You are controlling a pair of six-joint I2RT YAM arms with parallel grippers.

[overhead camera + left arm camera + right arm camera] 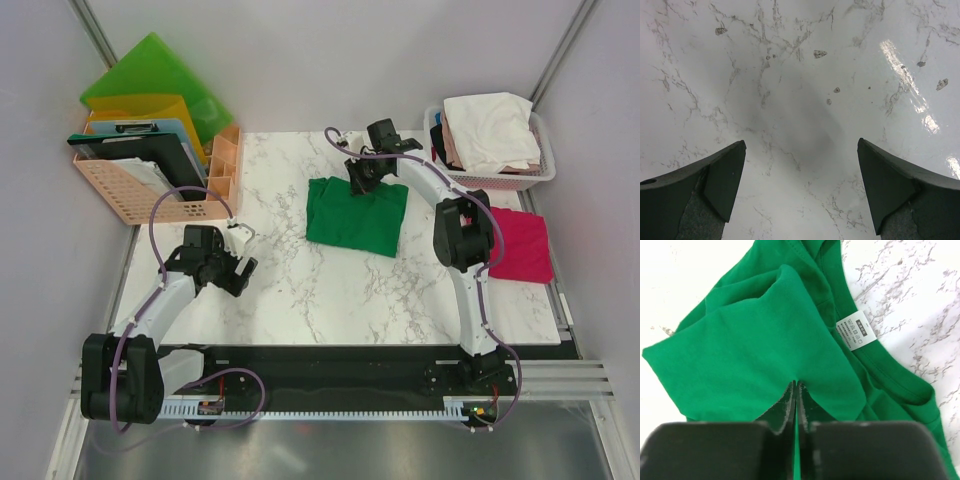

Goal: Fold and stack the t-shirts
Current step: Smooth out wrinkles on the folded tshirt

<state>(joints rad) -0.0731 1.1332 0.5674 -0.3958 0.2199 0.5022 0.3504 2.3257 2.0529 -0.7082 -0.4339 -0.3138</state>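
At the far middle of the marble-patterned table (pixel 290 290), the right gripper (pixel 362 180) is down on the far edge of the green t-shirt (pixel 355 215). The shirt lies roughly folded into a block near the table's centre. The wrist view shows the right gripper (pixel 796 385) with its two dark fingers (pixel 780 410) pressed together on a raised fold of the green t-shirt (pixel 740 350). Only a thin line of cloth shows between them. Just beyond that pinch the neckline curves past, and a white care label (pixel 856 330) is sewn inside it. Bare marble (pixel 900 280) shows past the collar.

Over on the near left, the left gripper (pixel 240 262) hangs above bare tabletop, well apart from any cloth. Its own camera shows the left gripper (pixel 801 144) with both fingers spread wide and nothing between them. Only veined marble (pixel 790 75) and a soft shadow lie below.

A magenta t-shirt (pixel 525 245) lies flat at the right edge of the table, partly hidden behind the right arm's elbow. At the far right corner stands a white laundry basket (pixel 545 170) with a white garment (pixel 490 125) heaped on top and pale pink cloth (pixel 455 150) under it.

At the far left sits a peach crate (pixel 120 185) stuffed with a green folder (pixel 150 75), a yellow folder (pixel 150 108) and a dark clipboard (pixel 130 145).
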